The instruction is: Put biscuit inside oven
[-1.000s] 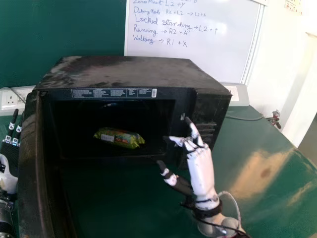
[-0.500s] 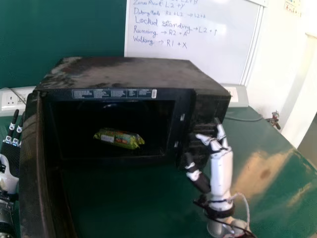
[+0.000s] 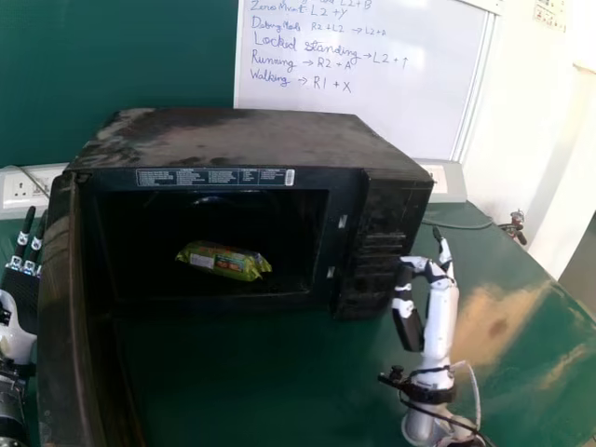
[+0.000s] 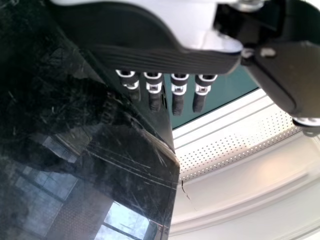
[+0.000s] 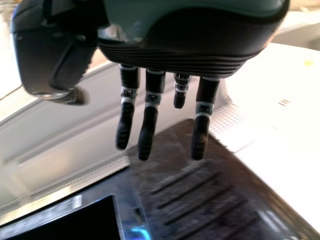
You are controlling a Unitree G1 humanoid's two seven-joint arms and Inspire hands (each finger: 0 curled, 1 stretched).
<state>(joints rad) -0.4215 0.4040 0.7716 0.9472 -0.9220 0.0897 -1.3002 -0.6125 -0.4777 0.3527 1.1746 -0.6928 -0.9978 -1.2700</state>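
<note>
1. By the table's (image 3: 503,382) near side, I see the right hand (image 3: 441,321) just right of the oven; one finger extends, the others bend toward the thumb.
2. Over on the left, the left hand (image 3: 15,331) sits outside the open oven door (image 3: 63,317); its fingers (image 4: 177,95) are straight, slightly apart.
3. The black oven (image 3: 261,135) stands on the table; inside lies the green biscuit packet (image 3: 223,261).
4. Behind it, a whiteboard (image 3: 410,93) with handwriting.
</note>
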